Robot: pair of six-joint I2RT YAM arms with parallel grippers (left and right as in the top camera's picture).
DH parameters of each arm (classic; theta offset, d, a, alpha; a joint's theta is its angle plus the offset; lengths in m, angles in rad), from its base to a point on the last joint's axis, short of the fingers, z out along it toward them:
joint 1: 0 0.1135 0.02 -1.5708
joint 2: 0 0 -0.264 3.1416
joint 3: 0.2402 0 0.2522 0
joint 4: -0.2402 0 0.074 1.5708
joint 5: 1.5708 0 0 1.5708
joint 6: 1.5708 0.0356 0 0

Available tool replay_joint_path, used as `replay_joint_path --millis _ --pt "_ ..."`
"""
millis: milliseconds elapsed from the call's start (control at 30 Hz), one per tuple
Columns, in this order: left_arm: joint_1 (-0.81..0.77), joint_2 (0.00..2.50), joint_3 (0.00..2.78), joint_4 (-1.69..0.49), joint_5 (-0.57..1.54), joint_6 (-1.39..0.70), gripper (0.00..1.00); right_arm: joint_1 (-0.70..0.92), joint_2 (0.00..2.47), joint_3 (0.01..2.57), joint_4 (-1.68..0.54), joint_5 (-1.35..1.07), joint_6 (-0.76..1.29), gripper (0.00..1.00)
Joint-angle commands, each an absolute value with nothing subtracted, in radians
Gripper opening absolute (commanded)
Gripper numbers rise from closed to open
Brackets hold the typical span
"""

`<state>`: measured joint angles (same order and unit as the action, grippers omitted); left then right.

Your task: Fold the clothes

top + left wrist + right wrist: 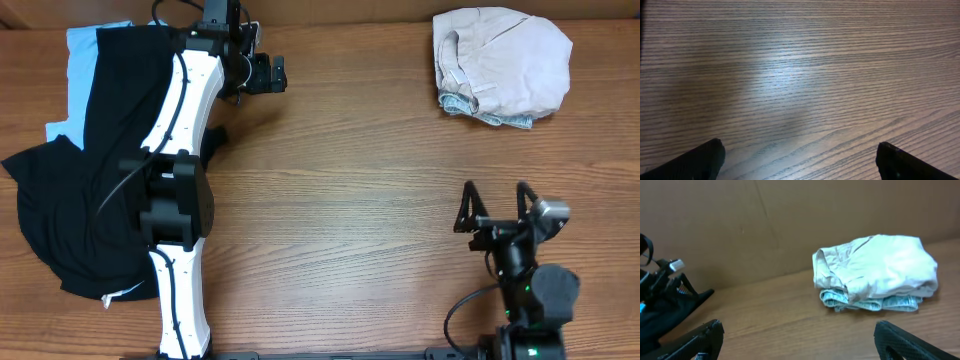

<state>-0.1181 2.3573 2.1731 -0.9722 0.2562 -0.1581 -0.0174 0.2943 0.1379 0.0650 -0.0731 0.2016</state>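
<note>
Wood-grain table point(350, 200) (a glossy patch), brown cardboard wall point(715, 220) behind.

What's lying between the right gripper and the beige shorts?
Nothing: only bare wooden table separates the right gripper from the beige shorts, clearest in the right wrist view.

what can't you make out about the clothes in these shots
Overhead: the light blue garment is mostly covered by the black garment, so its kind is unclear.
Overhead: the left arm crosses the black garment, hiding part of its shape.
Right wrist view: the faded denim piece shows only an edge under the folded beige shorts.
Left wrist view: only the table shows, no clothes.
</note>
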Motion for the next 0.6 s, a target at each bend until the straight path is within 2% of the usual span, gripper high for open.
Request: replay_joint_path --millis 0,200,567 --pt "-0.122 2.368 2.188 -0.971 0.251 -0.154 1.00 -0.017 0.244 0.064 0.089 -0.064 0.218 1.00" --pt "-0.123 2.368 2.188 -0.971 0.251 -0.154 1.00 -0.017 0.175 0.008 0.088 -0.064 0.218 1.00" --pt "-0.122 2.368 2.188 -0.971 0.251 -0.154 1.00 -0.015 0.053 0.008 -0.073 -0.068 0.217 1.00"
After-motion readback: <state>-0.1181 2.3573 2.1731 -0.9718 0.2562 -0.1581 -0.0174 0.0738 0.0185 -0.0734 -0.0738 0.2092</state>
